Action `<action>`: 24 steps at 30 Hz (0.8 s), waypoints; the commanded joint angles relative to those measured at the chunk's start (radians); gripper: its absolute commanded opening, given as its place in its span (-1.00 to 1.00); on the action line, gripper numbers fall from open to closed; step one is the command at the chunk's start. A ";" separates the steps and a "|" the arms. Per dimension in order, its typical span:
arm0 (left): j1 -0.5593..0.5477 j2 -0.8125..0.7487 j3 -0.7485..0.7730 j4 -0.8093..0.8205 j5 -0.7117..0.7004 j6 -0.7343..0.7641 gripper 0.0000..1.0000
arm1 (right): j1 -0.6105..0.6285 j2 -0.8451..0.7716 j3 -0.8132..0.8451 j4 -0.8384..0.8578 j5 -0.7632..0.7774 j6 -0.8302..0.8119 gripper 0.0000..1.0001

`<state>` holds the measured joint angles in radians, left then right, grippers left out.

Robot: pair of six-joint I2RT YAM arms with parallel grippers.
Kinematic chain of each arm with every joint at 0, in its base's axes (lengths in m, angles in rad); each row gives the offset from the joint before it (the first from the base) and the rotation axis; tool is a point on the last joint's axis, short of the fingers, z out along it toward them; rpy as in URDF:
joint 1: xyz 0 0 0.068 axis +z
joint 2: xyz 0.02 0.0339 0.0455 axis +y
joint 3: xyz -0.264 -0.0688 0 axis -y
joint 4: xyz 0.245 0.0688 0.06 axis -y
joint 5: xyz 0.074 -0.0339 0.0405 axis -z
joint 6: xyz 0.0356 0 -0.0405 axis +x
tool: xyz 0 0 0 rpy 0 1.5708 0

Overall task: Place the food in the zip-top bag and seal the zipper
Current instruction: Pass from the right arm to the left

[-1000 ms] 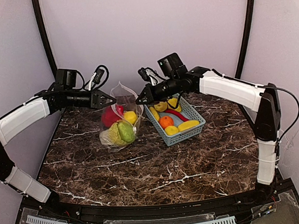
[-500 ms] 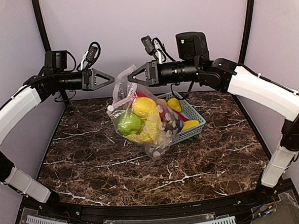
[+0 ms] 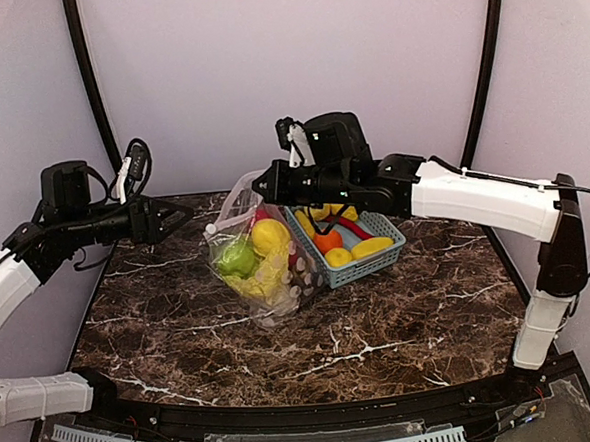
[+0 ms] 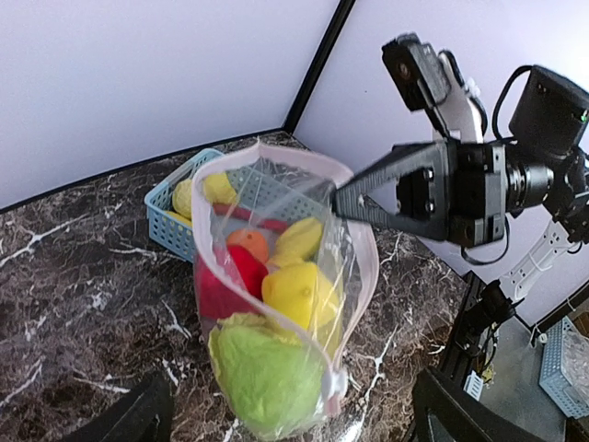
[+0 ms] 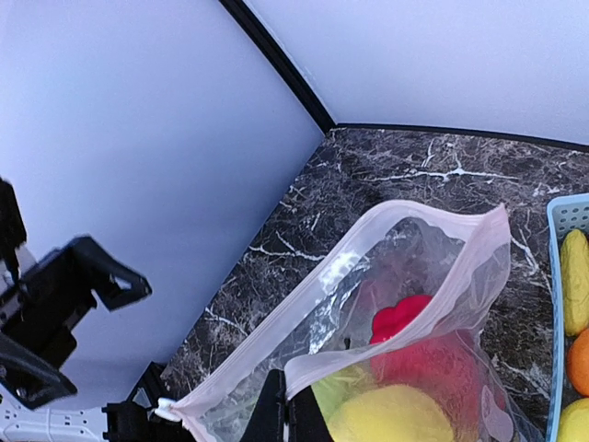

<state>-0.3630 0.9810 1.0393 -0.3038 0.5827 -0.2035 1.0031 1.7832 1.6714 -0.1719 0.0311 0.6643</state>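
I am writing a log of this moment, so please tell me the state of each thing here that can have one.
zip-top bag: mouth open, partly filled with food, held up by its rim
zipper: unsealed
right gripper: shut on the zip-top bag's rim
left gripper: open, apart from the bag
basket: upright, some food in it

Clear glossy plastic zip-top bag, slatted light-blue plastic basket, polished dark marble-look table
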 commanded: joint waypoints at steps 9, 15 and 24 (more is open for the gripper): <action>-0.013 -0.182 -0.295 0.101 0.046 -0.114 0.89 | 0.009 0.035 0.049 0.111 0.062 0.036 -1.00; -0.076 -0.137 -0.302 0.183 -0.011 -0.126 0.64 | 0.009 0.033 0.051 0.103 0.060 0.033 -1.00; -0.160 -0.063 -0.275 0.236 -0.082 -0.123 0.31 | 0.008 0.021 0.038 0.095 0.060 0.035 -1.00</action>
<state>-0.5110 0.8993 0.7475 -0.1158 0.5404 -0.3222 1.0054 1.8175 1.6882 -0.1268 0.0757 0.6937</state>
